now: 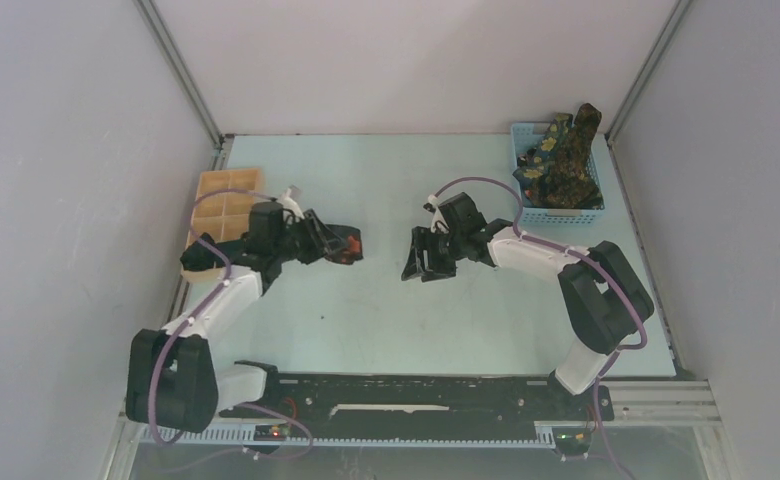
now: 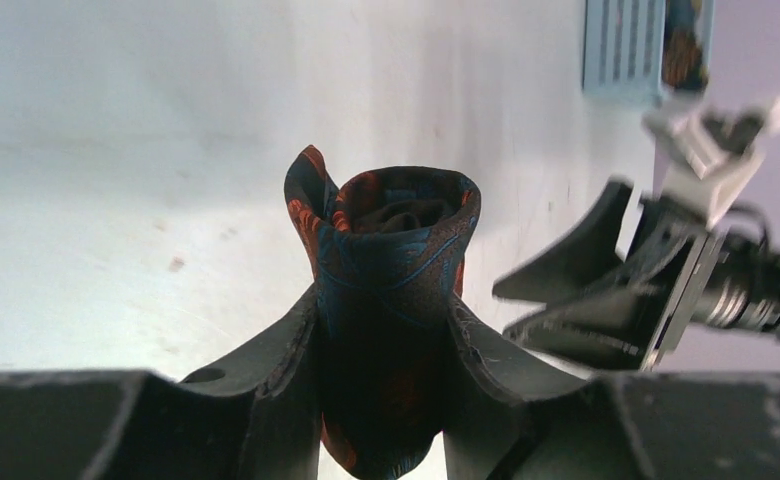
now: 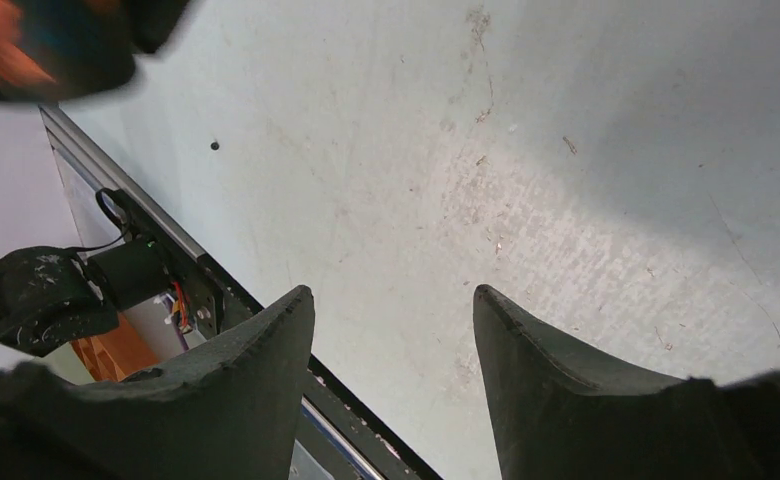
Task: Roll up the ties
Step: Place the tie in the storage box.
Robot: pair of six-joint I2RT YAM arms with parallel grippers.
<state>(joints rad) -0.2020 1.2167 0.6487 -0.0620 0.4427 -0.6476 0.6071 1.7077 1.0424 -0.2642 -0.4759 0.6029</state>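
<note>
left fingers [image 2: 286,350]: closed on a rolled black fabric necktie with red-orange flowers [image 2: 391,240]. the roll stands upright between the two fingers, its open coiled end above the fingertips and its lower end below them. in the top view this tie is held over the left-centre of the pale blue-green desk [image 1: 386,330]; whether it touches the desk cannot be told.

right fingers [image 3: 256,350]: spread wide apart, nothing between them, only bare scuffed desk seen through the gap. in the top view they point toward the left fingers, near them but apart, about mid-desk.

remaining dark green fabric neckties with yellow flowers [image 1: 564,160]: heaped in a blue plastic mesh basket [image 1: 566,214] at the far right corner of the desk, the heap rising above the rim. the number of ties in the heap cannot be told.

pale wooden compartment tray [image 1: 228,190]: at the far left edge of the desk, behind the left arm, partly covered by it.
</note>
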